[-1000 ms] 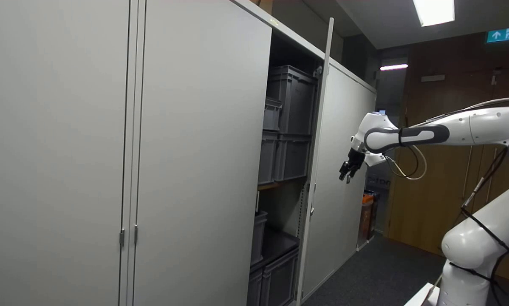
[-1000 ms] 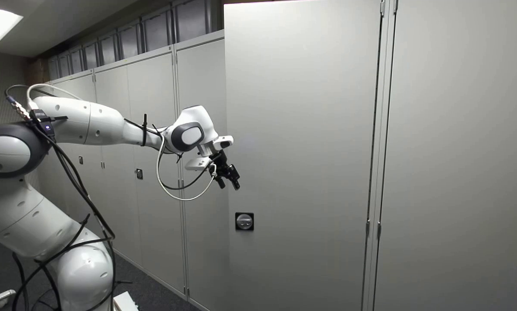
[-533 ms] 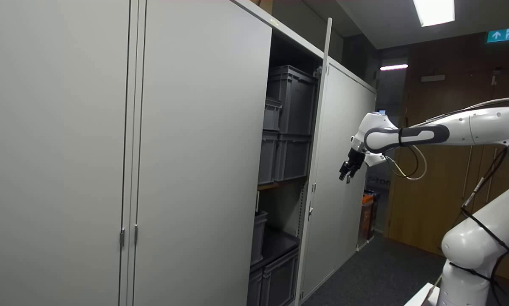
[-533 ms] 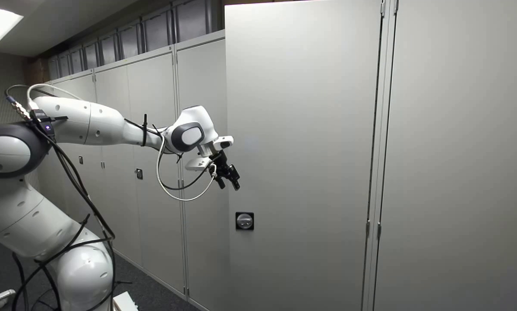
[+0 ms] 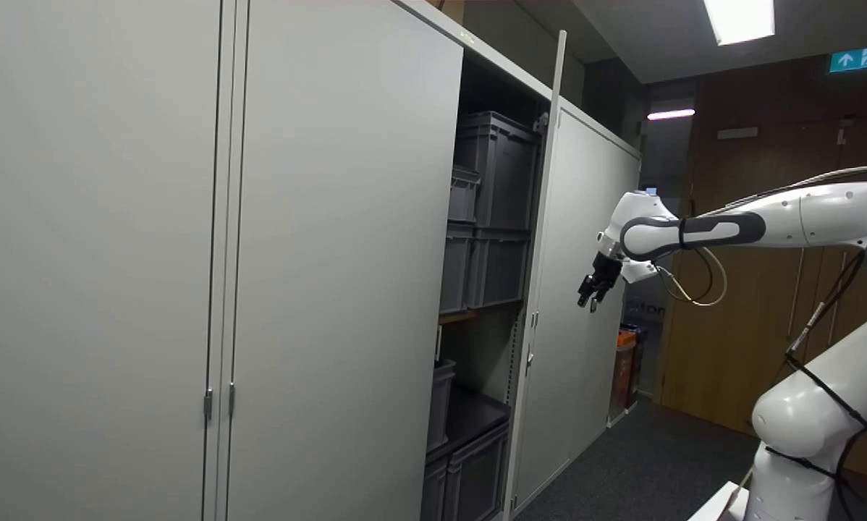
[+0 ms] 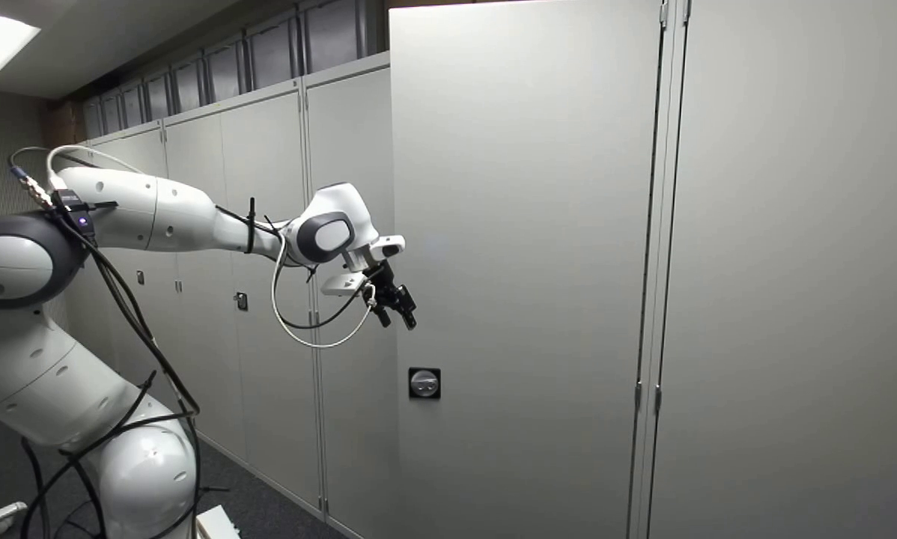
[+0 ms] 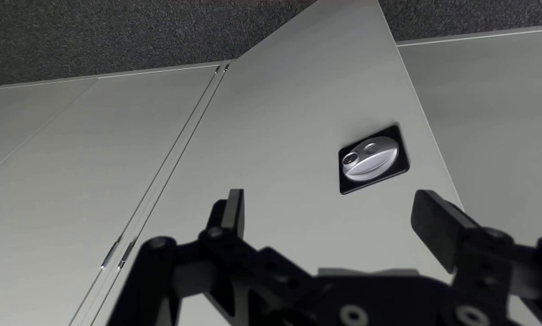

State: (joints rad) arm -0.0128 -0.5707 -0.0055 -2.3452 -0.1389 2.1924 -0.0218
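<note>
Wrist view: the gripper (image 7: 332, 210) hangs released, its black fingers (image 7: 434, 226) spread wide and apart from the cabinet door (image 7: 289, 149). In both exterior views the white arm (image 6: 186, 213) bends at the elbow, extends nearly level, then tips downward at the wrist. From here, the pose matches that of a second ago; only the door's free edge has shifted very slightly. Lower than the fingertips, near that edge, sits the lock handle (image 7: 373, 158), a smooth silver disc on a black square plate (image 7: 400, 165). The door is flat and matt pale grey; in the opening beside it stand ribbed grey crates (image 5: 506, 181).
</note>
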